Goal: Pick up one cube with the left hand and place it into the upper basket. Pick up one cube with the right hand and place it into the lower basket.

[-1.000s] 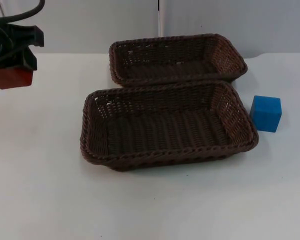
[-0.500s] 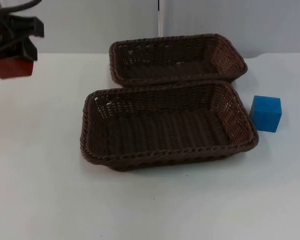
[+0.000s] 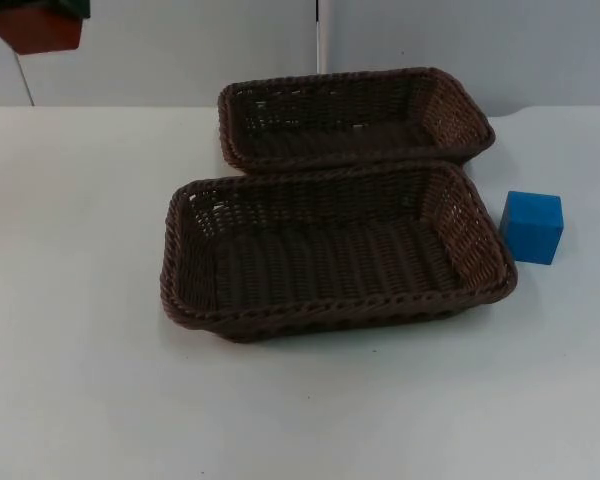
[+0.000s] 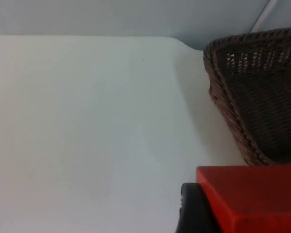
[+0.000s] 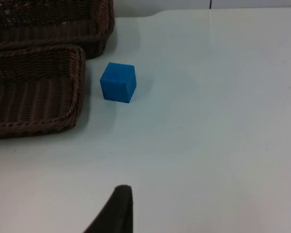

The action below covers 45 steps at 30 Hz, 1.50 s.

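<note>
White table (image 3: 80, 380) runs back to a grey wall (image 3: 180, 50). Two brown wicker baskets sit mid-table, long sides touching: lower basket (image 3: 185, 300) nearer the camera and larger in view, upper basket (image 3: 460, 105) behind it by the wall. Both hold nothing.

Blue cube (image 3: 531, 227) rests on the table just beside the lower basket's right end, apart from it; my right wrist view has it (image 5: 118, 82) close to where the two baskets meet. My right gripper (image 5: 117, 211) hangs above bare table, well short of that cube; I cannot tell its opening.

My left gripper (image 3: 35, 10) is raised high at far left, clamped on the red cube (image 3: 35, 30), well apart from the upper basket (image 4: 262, 97).
</note>
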Tool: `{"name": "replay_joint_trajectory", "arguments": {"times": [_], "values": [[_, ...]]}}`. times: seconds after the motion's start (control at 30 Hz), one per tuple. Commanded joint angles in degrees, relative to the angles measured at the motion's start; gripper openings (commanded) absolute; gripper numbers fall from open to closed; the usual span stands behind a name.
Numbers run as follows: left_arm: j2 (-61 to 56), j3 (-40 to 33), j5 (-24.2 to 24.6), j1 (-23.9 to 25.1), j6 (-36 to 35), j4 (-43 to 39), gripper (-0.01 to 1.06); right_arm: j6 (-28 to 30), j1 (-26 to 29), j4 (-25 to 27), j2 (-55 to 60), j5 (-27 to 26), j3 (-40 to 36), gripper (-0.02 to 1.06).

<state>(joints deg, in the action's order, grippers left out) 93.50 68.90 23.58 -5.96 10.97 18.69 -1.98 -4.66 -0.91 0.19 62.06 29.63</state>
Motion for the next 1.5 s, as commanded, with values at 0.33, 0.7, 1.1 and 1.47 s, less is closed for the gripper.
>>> {"name": "replay_joint_trajectory", "arguments": {"times": [0.33, 0.7, 1.1, 1.47], "values": [[11.79, 14.52, 4.15, -6.69, 2.28, 0.19, 0.00, -0.10, -0.02, -0.04, -0.19, -0.34, -0.08, 1.05], [26.09, 34.07, 10.75, -11.40, 2.65, 0.23, 0.00, -0.10, -0.02, -0.04, -0.19, -0.34, -0.08, 1.05], [38.86, 47.63, 9.10, -16.14, 6.12, 0.16, 0.00, -0.10, -0.02, -0.04, -0.19, -0.34, -0.08, 1.05], [48.27, 50.85, 5.17, -16.34, 6.53, -0.16, 0.00, -0.10, -0.02, -0.04, -0.19, -0.34, -0.08, 1.05]]}}
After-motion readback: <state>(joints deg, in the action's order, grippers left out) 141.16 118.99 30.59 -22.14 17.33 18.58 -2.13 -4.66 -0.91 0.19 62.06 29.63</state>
